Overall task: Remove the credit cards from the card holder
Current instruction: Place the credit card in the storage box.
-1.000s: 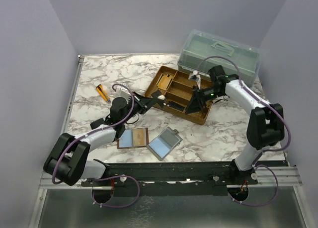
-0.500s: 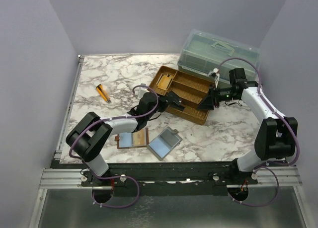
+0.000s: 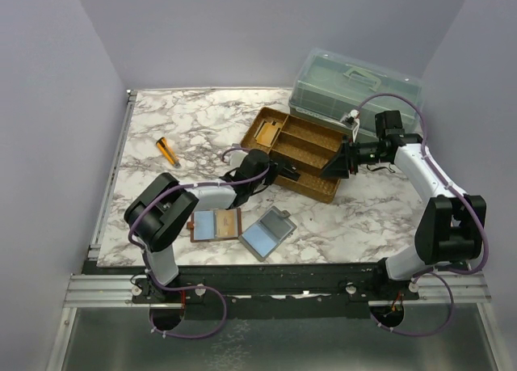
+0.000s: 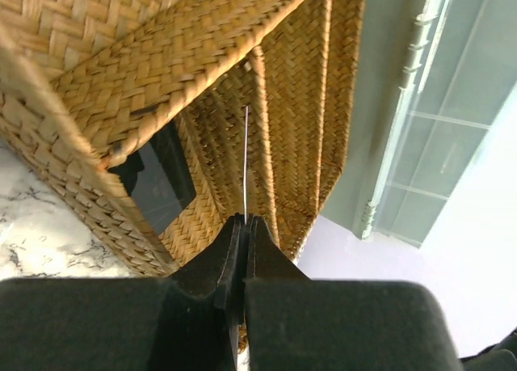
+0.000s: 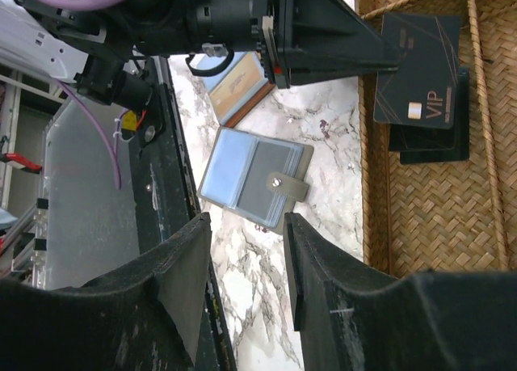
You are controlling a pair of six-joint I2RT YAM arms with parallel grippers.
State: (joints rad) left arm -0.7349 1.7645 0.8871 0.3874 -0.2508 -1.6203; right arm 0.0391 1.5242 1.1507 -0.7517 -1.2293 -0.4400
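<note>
My left end effector (image 3: pixel 280 171) is clamped on a black card (image 5: pixel 416 68), held edge-on over the wicker tray's (image 3: pixel 321 195) near compartment. The card holder (image 3: pixel 216 224) lies open on the desk (image 3: pixel 178 116), near-left of the tray and closest to the left arm. The right end effector (image 3: pixel 338 162), fingers apart and empty, hovers at the tray's right end, clear of the drop.

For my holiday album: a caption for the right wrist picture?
Left claw holds a black VIP card over the woven straw tray.
</note>
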